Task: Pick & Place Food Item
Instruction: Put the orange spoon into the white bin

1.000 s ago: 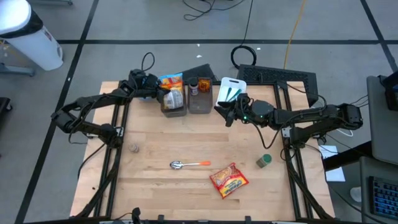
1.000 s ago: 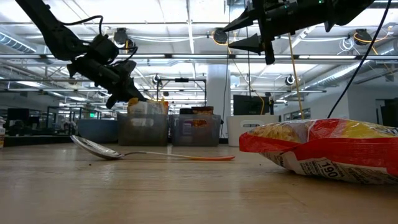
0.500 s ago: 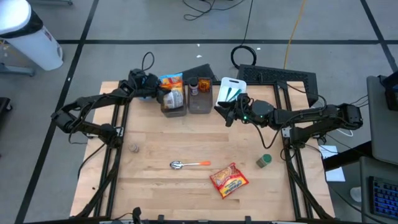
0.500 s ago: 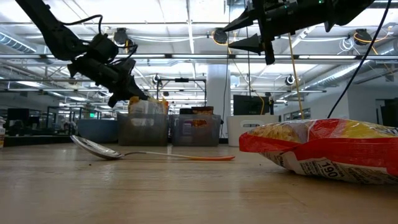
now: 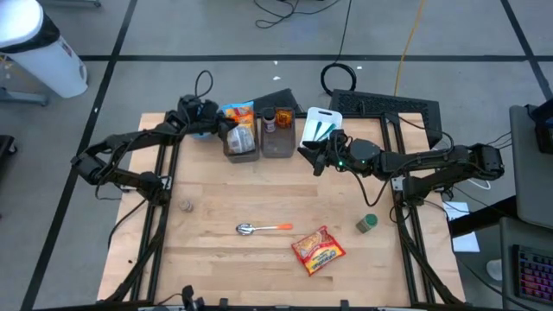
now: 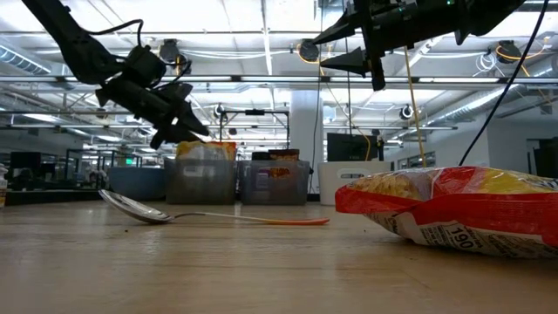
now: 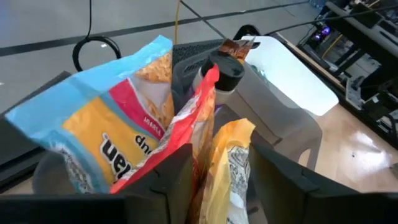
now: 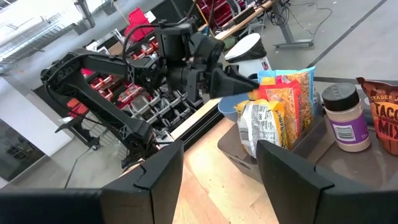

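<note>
- Change vs. earlier frame: left gripper (image 6: 179, 122) fingers have spread apart; yellow snack bag (image 7: 227, 163) sits lower, resting in left bin (image 5: 241, 149) w/ other packets.
- Left gripper: released, holding nothing, just above the bin. Judged: placement of this item done.
- Centre table: spoon (image 5: 263, 228), red snack pack (image 5: 318, 250), not yet moved.
- Right gripper (image 5: 313, 158): parted, empty, hovers beside right bin (image 5: 278, 138).
</note>
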Available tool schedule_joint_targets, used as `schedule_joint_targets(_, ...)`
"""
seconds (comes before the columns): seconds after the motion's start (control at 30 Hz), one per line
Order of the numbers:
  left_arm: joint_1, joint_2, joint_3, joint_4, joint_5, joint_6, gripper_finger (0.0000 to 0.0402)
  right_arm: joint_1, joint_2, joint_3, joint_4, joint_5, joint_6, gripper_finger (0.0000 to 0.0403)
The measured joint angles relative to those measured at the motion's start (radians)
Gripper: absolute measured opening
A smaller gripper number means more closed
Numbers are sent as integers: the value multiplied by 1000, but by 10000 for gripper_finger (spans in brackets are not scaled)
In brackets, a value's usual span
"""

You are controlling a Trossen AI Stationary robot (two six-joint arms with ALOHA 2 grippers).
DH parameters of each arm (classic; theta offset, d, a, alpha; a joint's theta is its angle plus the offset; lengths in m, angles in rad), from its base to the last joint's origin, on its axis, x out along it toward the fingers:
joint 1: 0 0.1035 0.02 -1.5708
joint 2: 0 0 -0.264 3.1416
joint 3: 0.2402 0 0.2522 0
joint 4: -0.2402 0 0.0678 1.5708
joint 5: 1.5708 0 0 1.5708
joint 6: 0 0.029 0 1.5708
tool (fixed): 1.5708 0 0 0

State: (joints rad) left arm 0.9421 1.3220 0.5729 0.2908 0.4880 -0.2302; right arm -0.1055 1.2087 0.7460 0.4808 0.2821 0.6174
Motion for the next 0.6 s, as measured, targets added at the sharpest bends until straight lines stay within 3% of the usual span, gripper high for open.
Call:
schedule_joint_targets(0.17, 0, 0, 58, -5, 10, -1, 176, 0, 0, 0, 0, 0, 0, 196)
schedule_joint_targets(0.47, 0, 0, 290, -149, 142, -7, 177, 0, 0, 0, 0, 1, -2, 196)
schedule_joint_targets(0.6, 0, 0, 368, -152, 166, -76, 177, 0, 0, 0, 1, 1, -10, 196)
